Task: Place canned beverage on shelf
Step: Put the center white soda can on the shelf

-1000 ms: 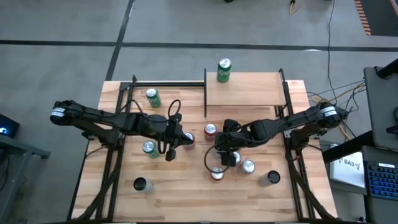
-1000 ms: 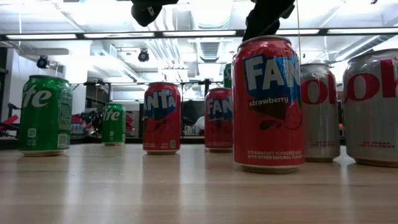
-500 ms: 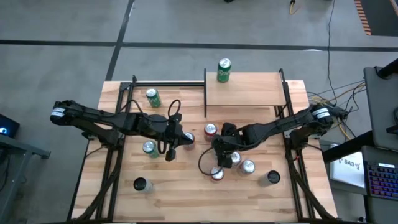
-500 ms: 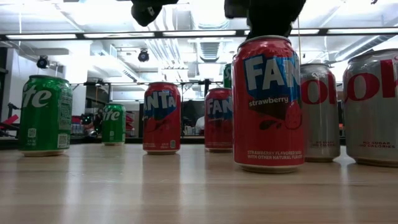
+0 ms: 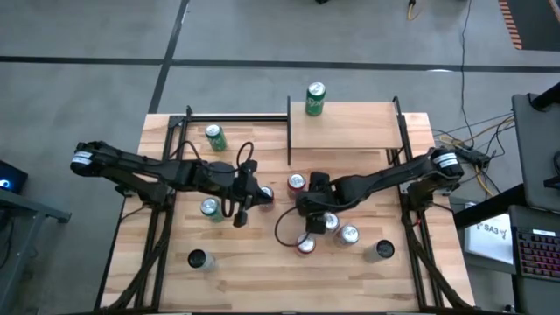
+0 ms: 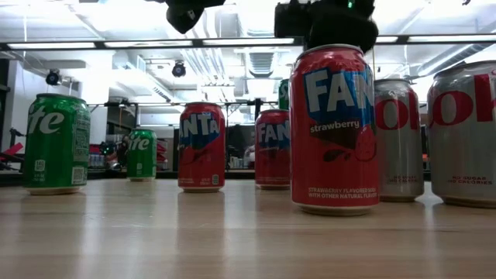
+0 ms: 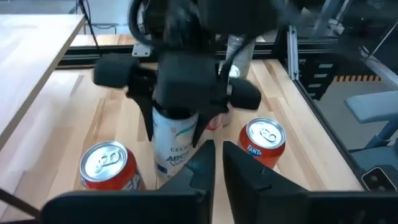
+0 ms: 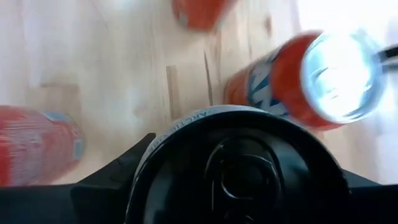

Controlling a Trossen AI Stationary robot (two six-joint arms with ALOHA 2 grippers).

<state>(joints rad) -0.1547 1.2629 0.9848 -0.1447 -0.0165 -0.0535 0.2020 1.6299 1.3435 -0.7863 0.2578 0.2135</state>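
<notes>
The right gripper [image 5: 313, 210] straddles the top of a tall white can with a dark lid [image 7: 173, 140], jaws partly drawn in around it; whether they already pinch it cannot be told. Its label reads "ARCTIC". Just beside it stand red Fanta strawberry cans [image 6: 335, 128]. Grasping looks under way; next comes a handover to the left gripper over the table's middle. On the light wooden shelf [image 5: 346, 129] a green Sprite can [image 5: 315, 99] stands. The left gripper [image 5: 249, 194], closed and empty, waits near the white can.
</notes>
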